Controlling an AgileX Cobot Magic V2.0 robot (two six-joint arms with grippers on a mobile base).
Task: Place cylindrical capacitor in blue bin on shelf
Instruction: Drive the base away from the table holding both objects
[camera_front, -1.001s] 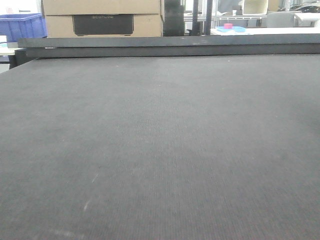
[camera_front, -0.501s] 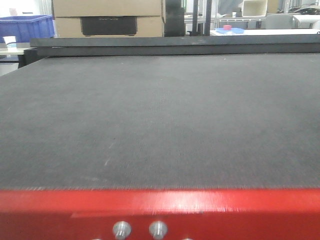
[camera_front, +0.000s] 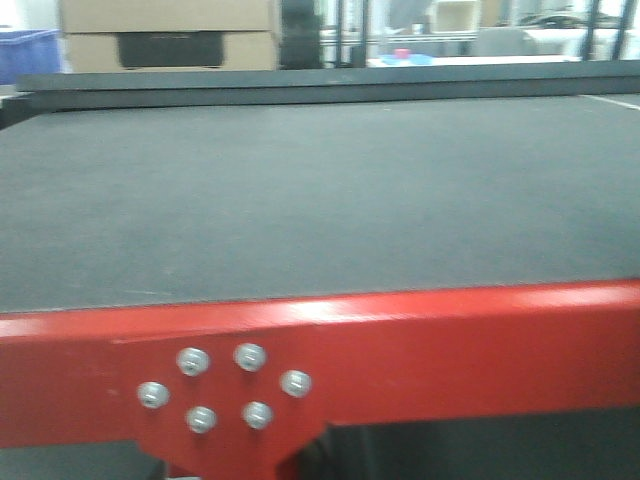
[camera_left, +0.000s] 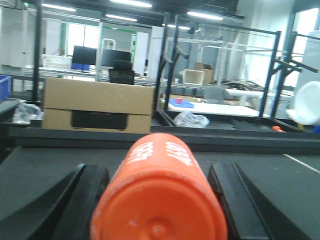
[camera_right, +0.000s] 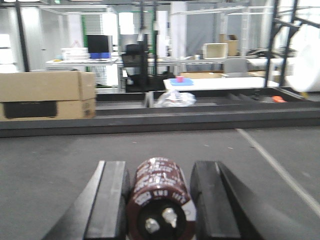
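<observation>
Up comes the red frame (camera_front: 450, 345) in the front view: a thin strip at the bottom edge half a second ago, now a broad bar with six bolts (camera_front: 222, 385) showing. The cardboard box (camera_front: 165, 35) behind has slid left. Grey mat (camera_front: 320, 200) covers the tabletop. The left gripper (camera_left: 157, 170) is clamped on the orange capacitor (camera_left: 159, 205), which lies lengthwise between the black fingers (camera_left: 85, 200), flat end to the camera, white print on top. The right gripper (camera_right: 159, 167) squeezes a dark brown can (camera_right: 160, 200), two metal terminals facing the lens. The mat stretches ahead of both.
</observation>
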